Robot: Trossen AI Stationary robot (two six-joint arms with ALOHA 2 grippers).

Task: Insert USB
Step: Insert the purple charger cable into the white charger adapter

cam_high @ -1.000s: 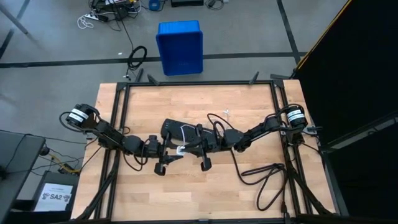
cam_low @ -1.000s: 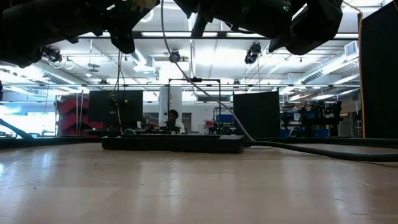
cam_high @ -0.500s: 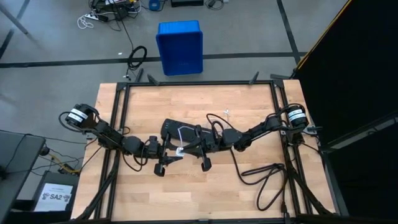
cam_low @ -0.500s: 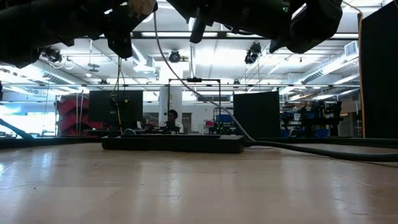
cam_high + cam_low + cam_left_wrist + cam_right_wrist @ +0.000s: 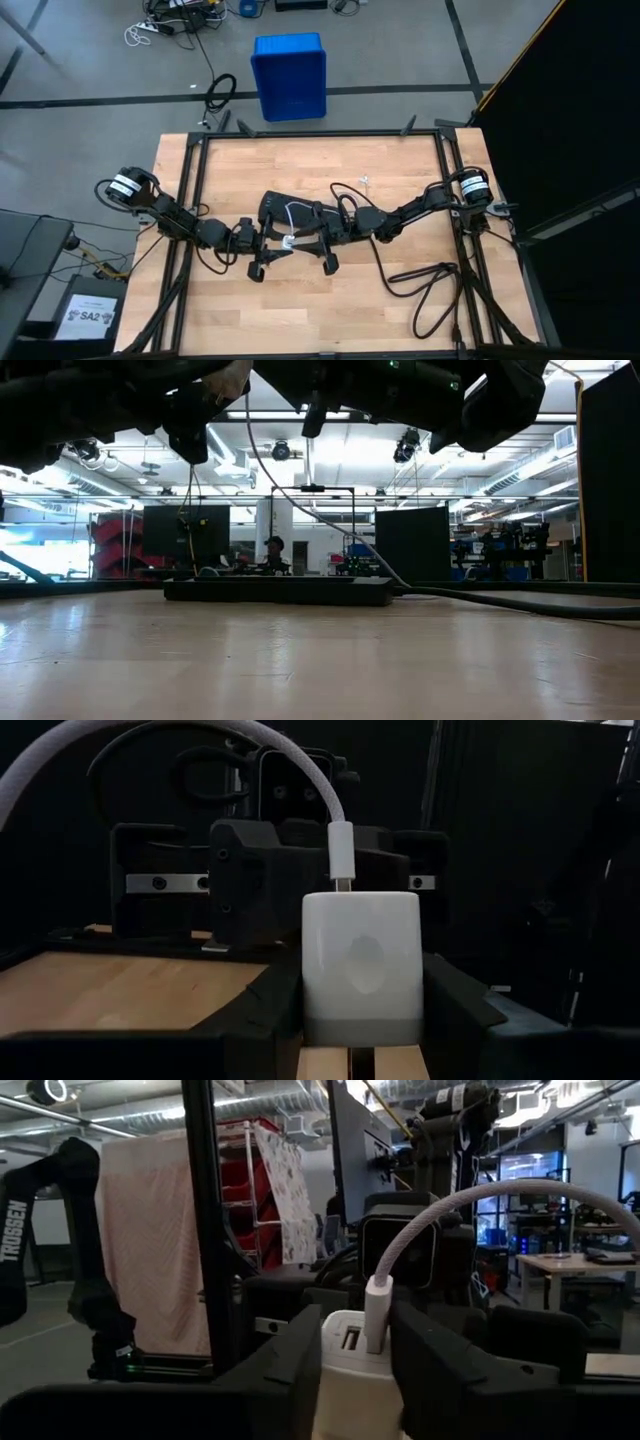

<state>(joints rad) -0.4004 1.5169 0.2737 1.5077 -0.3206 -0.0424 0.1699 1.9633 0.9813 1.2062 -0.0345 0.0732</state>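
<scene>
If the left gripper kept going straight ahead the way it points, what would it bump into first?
Probably the right gripper, facing it close ahead. The left gripper holds a white block charger with the thin white USB cable plugged in; depth is unclear.

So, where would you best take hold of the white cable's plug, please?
On the plug, its short rigid housing just above the charger block that the left end effector clamps, pinching its flat sides from the cable end. The right end effector straddles it, open. The cable arches and would only flex.
</scene>
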